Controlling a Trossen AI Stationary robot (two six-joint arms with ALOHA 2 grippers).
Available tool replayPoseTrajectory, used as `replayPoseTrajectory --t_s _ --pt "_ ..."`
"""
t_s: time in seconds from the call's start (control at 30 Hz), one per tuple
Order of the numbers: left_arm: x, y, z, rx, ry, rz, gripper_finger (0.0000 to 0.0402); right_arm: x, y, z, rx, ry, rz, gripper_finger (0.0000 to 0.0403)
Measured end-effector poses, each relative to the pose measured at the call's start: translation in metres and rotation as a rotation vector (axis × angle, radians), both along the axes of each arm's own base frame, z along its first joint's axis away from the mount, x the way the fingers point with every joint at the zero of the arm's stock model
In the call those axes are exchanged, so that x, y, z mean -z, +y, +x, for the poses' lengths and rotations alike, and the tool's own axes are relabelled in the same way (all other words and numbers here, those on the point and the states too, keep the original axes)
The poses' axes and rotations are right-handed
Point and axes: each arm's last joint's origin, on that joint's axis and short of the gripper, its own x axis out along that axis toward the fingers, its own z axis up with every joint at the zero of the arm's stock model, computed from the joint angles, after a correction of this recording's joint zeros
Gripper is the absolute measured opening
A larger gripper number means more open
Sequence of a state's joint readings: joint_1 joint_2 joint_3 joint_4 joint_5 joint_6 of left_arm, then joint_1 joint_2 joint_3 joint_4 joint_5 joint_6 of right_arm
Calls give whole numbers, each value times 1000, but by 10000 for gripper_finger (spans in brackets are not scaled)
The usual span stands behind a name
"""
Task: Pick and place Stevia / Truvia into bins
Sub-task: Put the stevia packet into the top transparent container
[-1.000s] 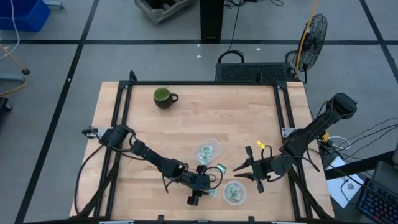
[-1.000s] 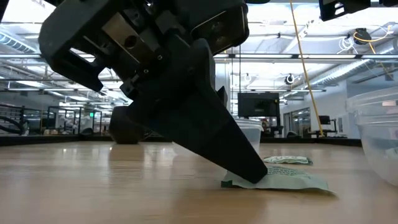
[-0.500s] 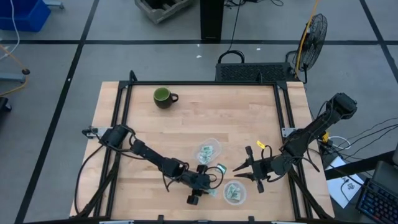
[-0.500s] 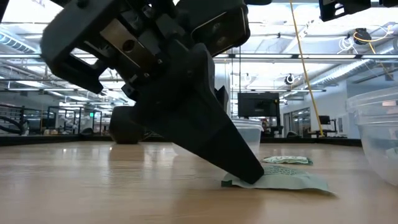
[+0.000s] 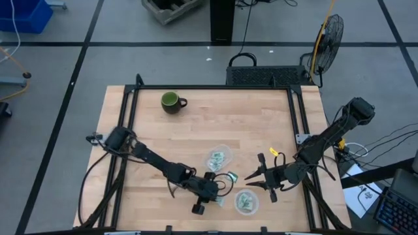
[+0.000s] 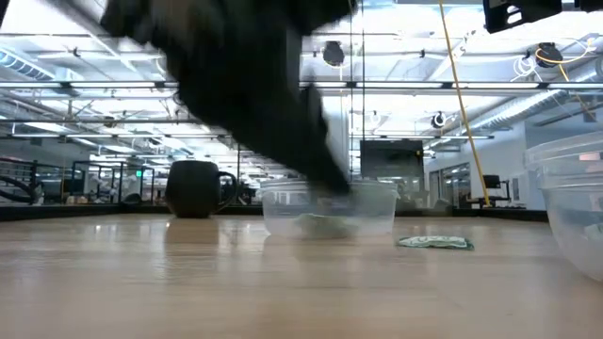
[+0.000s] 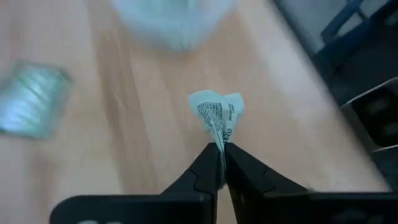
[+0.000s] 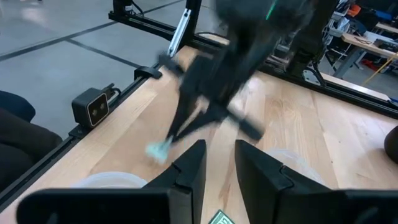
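From the high view, the left claw [image 5: 210, 199] is seen near the tabletop's [image 5: 215, 117] front edge, beside the nearer bin [image 5: 246, 202], with the farther bin [image 5: 220, 157] just beyond; both bins already hold packets, and a loose packet [image 5: 231, 175] lies between them. The right claw [image 5: 259, 175] is parked with its fingers slightly parted, just right of the bins, and a dark green mug [image 5: 172, 102] stands well apart at the back. In the low view, the left arm appears only as a dark blur above the wood; the farther bin [image 6: 327, 209], the loose packet [image 6: 434, 242] and the nearer bin's wall [image 6: 570, 212] are seen. In the left wrist view, the fingers are closed on the lower edge of a Stevia packet [image 7: 217, 112], which stands crumpled above the tips and clear of the wood. The right wrist view shows the right claw [image 8: 219, 163] parted and empty, the held packet [image 8: 158, 150] hanging from the left arm ahead. The nearer bin is judged the closest drop point, just to the right of the left claw.
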State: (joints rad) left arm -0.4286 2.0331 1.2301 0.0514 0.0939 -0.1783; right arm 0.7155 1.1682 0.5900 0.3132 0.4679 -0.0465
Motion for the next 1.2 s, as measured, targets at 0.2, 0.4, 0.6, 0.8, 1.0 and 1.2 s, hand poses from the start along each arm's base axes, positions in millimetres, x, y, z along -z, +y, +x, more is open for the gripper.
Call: replayPoseTrajectory --t_s 0.2,0.4,0.6,0.8,1.0,1.2 --pt "-61 15 -16 -74 -124 188 12 0 0 0 0 5 -4 77" --pt "-75 55 -18 -189 -49 274 29 0 0 0 0 3 -2 77" --pt "-41 102 -3 -273 103 333 46 0 0 0 0 3 -2 77" --pt "-34 131 8 -314 114 254 17 0 0 0 0 2 -2 77" --pt "-37 146 10 -317 91 231 27 1 0 0 0 6 -5 77" --pt "-40 153 14 -314 51 221 84 0 0 0 1 3 -3 77"
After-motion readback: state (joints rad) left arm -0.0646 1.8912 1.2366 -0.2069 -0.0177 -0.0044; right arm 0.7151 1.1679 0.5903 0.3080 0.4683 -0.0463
